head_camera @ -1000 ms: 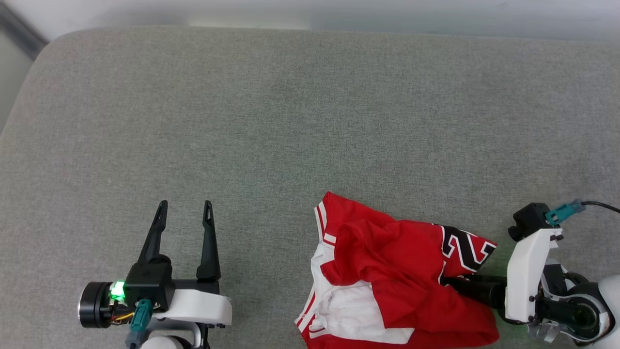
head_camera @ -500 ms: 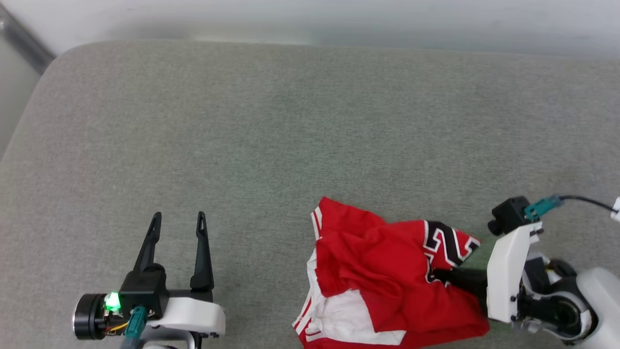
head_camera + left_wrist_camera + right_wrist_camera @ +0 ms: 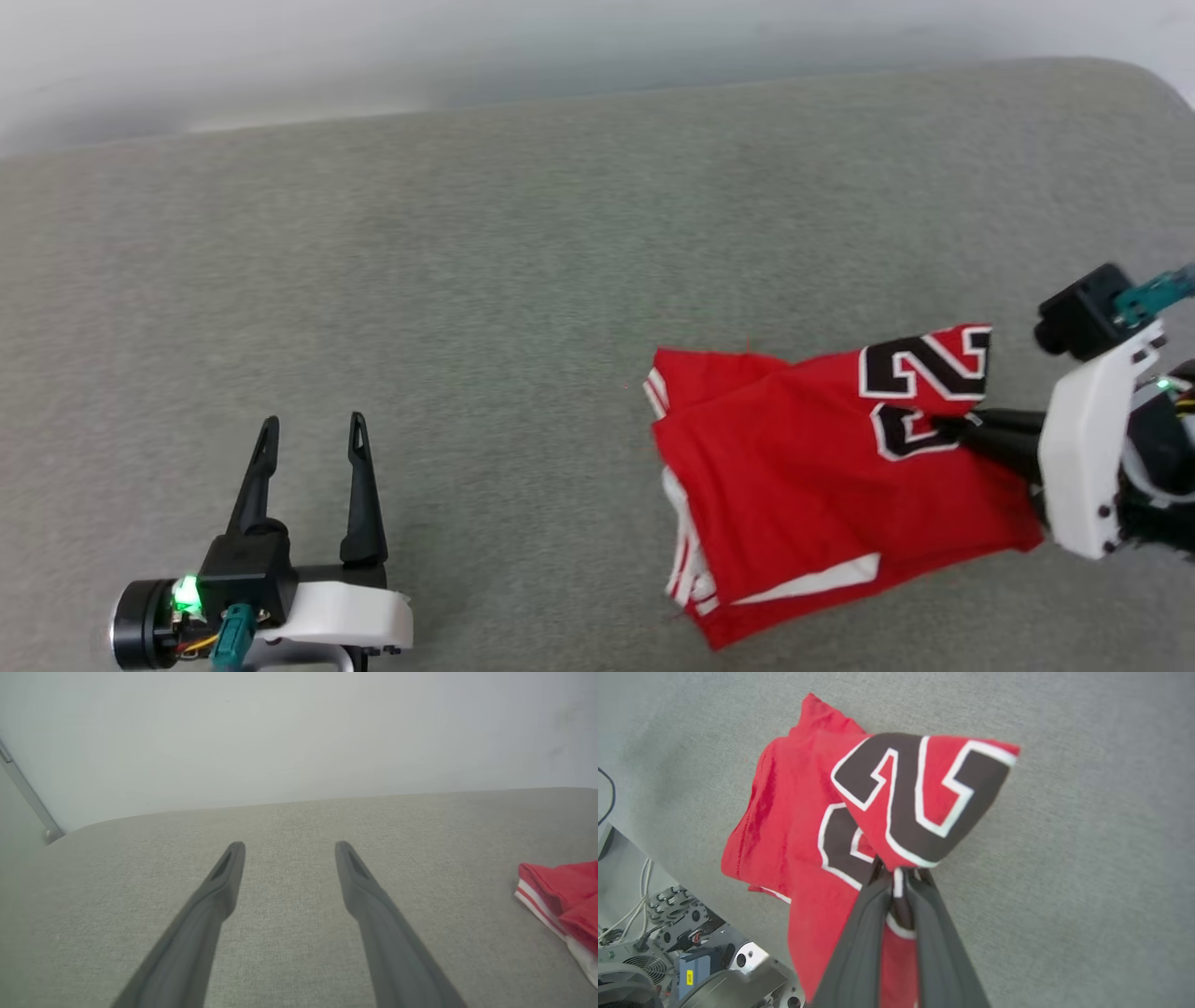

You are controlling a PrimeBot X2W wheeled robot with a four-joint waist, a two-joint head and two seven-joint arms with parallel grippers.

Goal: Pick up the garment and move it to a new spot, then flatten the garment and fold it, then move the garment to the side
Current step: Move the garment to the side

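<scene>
– Pinching cloth is what your right gripper is doing. Its two long dark fingers are pressed together on a fold of the red basketball-jersey shirt of thin, soft fabric, right at the black, white-edged numerals.

– Where does the shirt sit from that grip?

– In your head view it spreads away from the fingertips toward the robot's left and down the picture, bunched up. Red-and-white striped trim and a strip of white show along its lower left edge. In your right wrist view the pinched corner with the "2" stands up above the fingertips, and the rest falls away to that view's left.

– Is it off the surface?

– The gripped corner is raised. The far part seems to rest on the grey woven cushion, though you cannot be sure from these views.

– And your other arm?

– Your left gripper has its fingers spread wide with nothing between them, over bare cushion and well apart from the shirt. Your left wrist view catches the shirt's striped edge at its far right, with a pale wall behind the cushion.
</scene>
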